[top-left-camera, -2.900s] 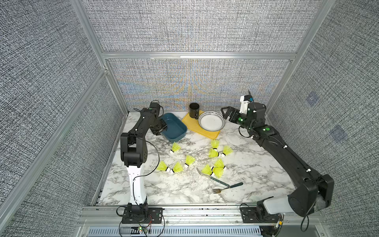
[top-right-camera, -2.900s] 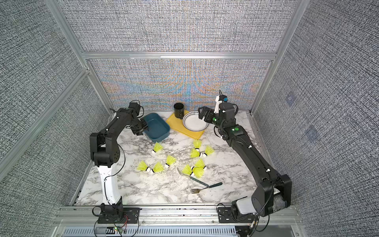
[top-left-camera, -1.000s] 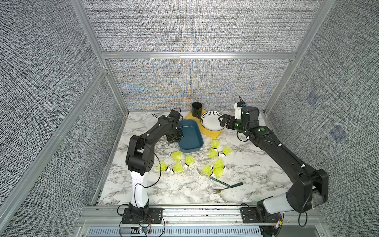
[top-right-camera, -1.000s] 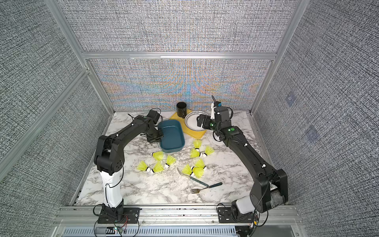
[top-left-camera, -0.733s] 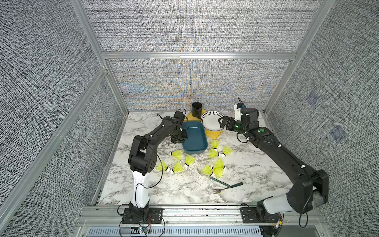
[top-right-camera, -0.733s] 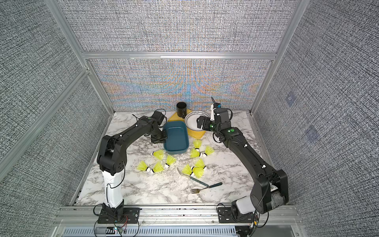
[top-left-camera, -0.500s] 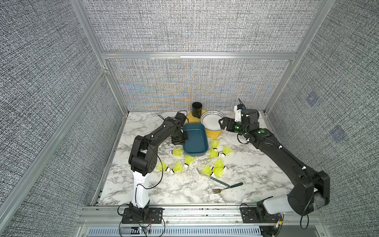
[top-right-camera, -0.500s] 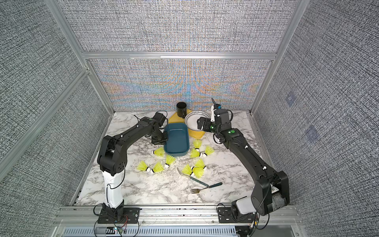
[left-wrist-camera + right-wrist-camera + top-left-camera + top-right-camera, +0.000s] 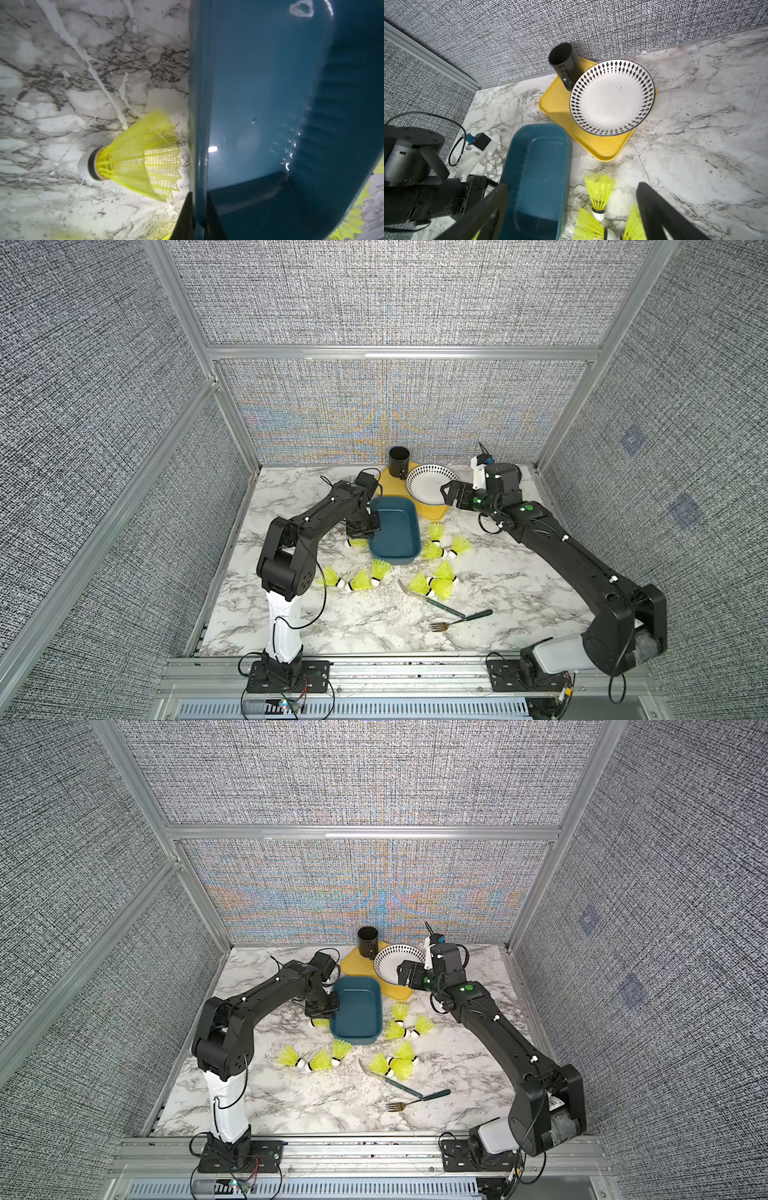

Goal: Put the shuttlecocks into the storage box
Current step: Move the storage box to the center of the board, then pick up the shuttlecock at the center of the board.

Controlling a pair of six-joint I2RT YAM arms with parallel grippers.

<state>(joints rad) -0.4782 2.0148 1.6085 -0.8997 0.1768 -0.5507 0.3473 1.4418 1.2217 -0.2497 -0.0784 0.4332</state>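
Counter point(image 9: 340, 626) is crowded. The box point(image 9: 395, 535) sits mid-counter, empty, nr the tray point(image 9: 432, 512) w/ the bowl point(image 9: 428, 485) on it. L pincer point(image 9: 198, 209) straddles the box's long wall, one finger inside & one outside; can't tell whether it's clamped or slack. R pincer point(image 9: 571, 191) hangs wide open w/ nothing in it, above the tray's edge by the bowl.

Shuttlecocks point(image 9: 432, 549) all lie on the counter, none in the box. They ring its near end & both long sides, at least one touching the rim. One shuttlecock point(image 9: 137, 158) lies w/ its skirt against the wall, just beside my L outer finger.

Risks, as I read it:
- If I lift L w/ a finger dragging on the wall, the box may tip or skid & scatter the light shuttlecocks.
- That near skirt could snag or get crushed.
- R coming down for a pick may clip the box rim or bowl.
- Knife point(image 9: 430, 600) & fork point(image 9: 459, 620) lie nr the front trio & could get nudged.
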